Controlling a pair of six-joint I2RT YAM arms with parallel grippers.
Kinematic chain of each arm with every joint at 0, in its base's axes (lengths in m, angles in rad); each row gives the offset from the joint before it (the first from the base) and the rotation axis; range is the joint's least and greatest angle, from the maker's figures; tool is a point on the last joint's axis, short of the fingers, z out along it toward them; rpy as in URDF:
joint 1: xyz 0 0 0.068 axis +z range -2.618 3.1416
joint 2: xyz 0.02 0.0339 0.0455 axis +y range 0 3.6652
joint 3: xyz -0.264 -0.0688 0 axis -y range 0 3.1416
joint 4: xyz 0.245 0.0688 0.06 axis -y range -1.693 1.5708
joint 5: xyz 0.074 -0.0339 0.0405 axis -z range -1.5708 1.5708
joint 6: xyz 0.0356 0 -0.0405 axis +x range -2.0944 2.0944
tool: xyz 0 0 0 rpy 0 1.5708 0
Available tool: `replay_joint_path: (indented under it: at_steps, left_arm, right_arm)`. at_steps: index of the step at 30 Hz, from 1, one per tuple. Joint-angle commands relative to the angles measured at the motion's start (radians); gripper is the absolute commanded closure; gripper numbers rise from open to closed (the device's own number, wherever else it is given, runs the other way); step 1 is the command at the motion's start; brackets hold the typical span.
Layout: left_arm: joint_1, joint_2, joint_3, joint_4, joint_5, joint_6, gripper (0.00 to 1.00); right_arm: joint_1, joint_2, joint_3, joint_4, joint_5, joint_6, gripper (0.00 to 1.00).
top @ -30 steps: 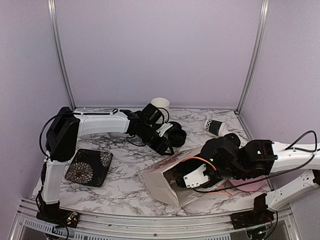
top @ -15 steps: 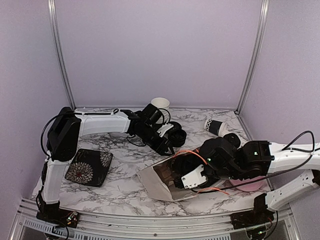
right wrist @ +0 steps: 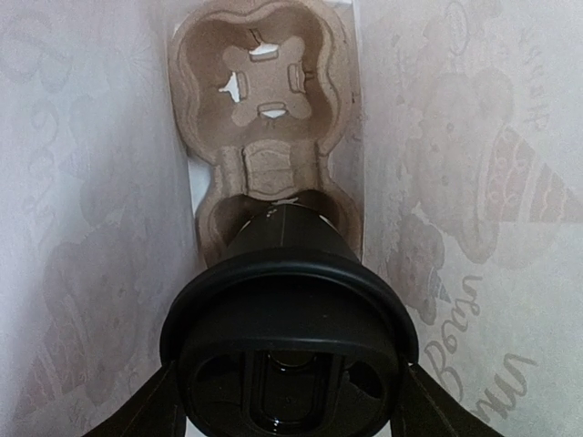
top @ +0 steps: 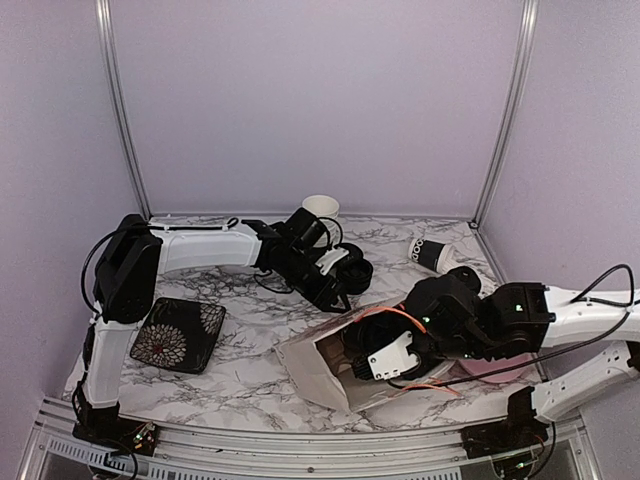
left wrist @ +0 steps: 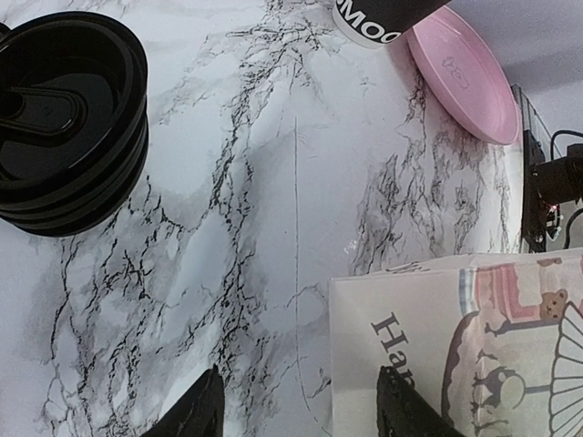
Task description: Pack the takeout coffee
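My right gripper [right wrist: 291, 405] is shut on a black lidded coffee cup [right wrist: 290, 319] and holds it inside the paper bag [right wrist: 82, 228]. The cup's base sits at the nearer socket of a brown cardboard cup carrier [right wrist: 260, 100] deep in the bag. In the top view the right gripper [top: 368, 350] is in the mouth of the bag [top: 320, 368], which lies on its side. A second black cup with white lettering [top: 431, 253] lies on its side at the back right; it also shows in the left wrist view [left wrist: 383, 16]. My left gripper [left wrist: 301, 414] is open and empty above the marble beside the bag [left wrist: 455, 346].
A stack of black lids [top: 355, 272] lies by the left gripper [top: 338, 292]. A white-lined cup [top: 320, 207] stands at the back wall. A pink plate [left wrist: 460, 64] lies under the right arm. A dark flowered square plate [top: 178, 335] lies at the left front.
My right gripper has barely moved in the bag with the cup, and the bag's mouth is about where it was. The left arm has barely moved.
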Motion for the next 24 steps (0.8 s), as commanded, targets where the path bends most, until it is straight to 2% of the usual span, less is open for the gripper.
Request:
replay_joint_path:
  at_steps: [1,17,24]
  left_arm:
    - [-0.021,-0.030,0.014,-0.015,0.001,0.014,0.42]
    - [-0.026,-0.002,0.024,-0.013,0.020,0.045,0.42]
    - [-0.026,0.022,0.039,-0.013,0.089,0.055,0.42]
  right_arm:
    - [0.007,-0.040,-0.042,0.033,0.015,0.019,0.62]
    - [0.002,-0.047,-0.089,0.120,0.044,-0.021,0.62]
    - [-0.035,0.017,-0.023,0.066,-0.034,0.006,0.60]
